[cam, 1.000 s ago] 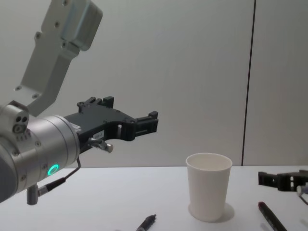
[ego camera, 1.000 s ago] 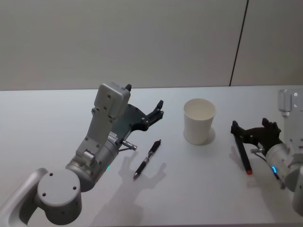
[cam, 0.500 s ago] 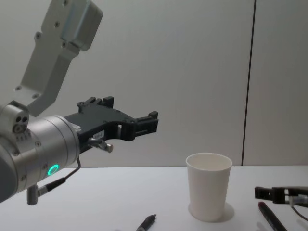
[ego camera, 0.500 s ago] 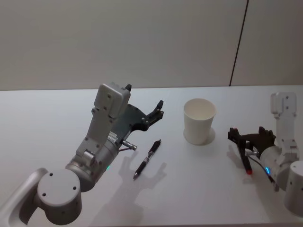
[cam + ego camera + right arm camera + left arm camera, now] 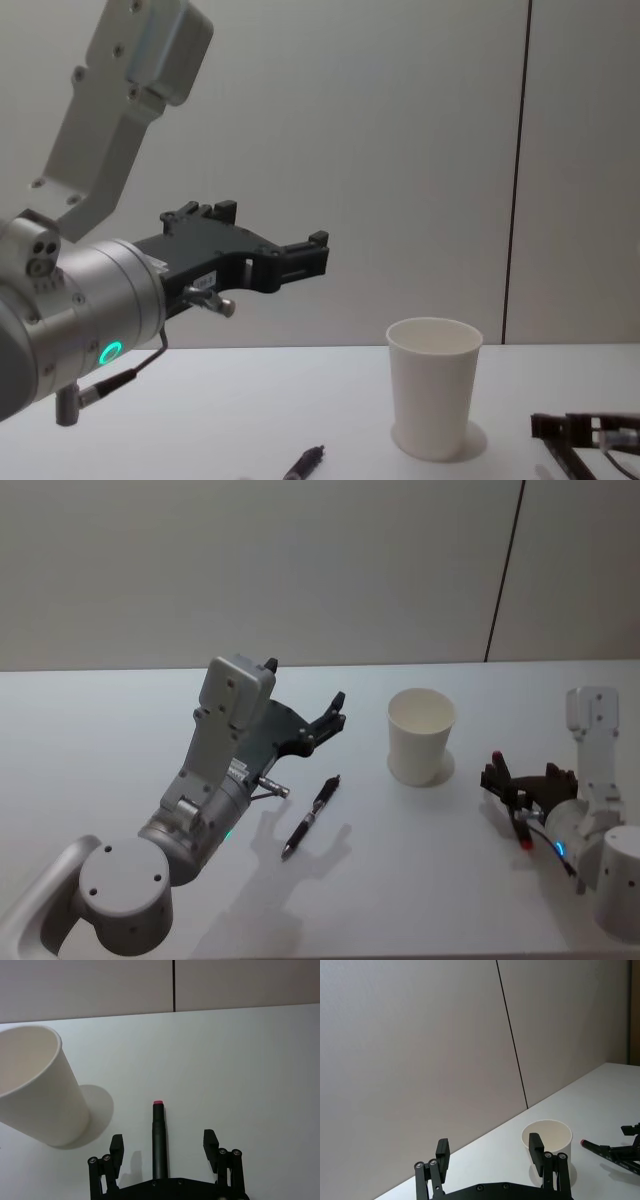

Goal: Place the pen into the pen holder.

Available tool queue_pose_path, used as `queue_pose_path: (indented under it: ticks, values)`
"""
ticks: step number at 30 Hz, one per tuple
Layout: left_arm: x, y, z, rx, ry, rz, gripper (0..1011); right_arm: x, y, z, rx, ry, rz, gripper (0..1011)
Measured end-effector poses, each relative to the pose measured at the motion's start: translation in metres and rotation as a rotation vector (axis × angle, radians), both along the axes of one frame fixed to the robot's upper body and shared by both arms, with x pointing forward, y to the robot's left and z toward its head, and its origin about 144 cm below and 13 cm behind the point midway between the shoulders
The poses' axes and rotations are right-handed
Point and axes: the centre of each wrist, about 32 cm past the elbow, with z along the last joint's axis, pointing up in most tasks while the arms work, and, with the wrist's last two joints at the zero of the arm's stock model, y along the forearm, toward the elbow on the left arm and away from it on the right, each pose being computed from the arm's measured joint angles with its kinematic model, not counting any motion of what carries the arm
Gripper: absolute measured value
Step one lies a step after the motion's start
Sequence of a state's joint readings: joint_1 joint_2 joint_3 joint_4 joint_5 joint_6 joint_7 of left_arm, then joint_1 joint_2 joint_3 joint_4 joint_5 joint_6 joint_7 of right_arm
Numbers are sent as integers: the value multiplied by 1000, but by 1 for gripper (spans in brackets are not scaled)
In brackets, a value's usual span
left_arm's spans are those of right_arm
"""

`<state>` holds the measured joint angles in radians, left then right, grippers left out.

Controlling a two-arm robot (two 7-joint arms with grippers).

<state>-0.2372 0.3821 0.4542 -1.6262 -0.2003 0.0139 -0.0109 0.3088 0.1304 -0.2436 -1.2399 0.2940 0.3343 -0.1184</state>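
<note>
The pen holder, a white paper cup, stands upright right of centre, also cup and cup. A dark pen with a red end lies flat to the cup's right, pen. My right gripper is low over it, open, one finger on each side of the barrel, right gripper. A second, black pen lies at the table's middle. My left gripper hangs open in the air above and behind that pen, left gripper, holding nothing.
The white table runs back to a grey panelled wall. My left arm's big silver elbow fills the near left corner. Bare tabletop lies in front of the cup and the black pen.
My right gripper has come down and inward, from hovering beside the red-ended pen to straddling it close to the table. The left arm, the cup and both pens have not moved.
</note>
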Motion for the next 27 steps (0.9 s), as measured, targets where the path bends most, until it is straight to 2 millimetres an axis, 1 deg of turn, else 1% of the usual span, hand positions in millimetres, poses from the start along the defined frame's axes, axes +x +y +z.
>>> queue_pose_path:
  ticks: [16, 27]
  values:
    - [0, 0, 0, 0, 0, 0, 1009, -1, 1, -8, -8, 24, 2, 1002]
    - [0, 0, 0, 0, 0, 0, 1009, 0, 6, -12, -25, 31, 15, 1002]
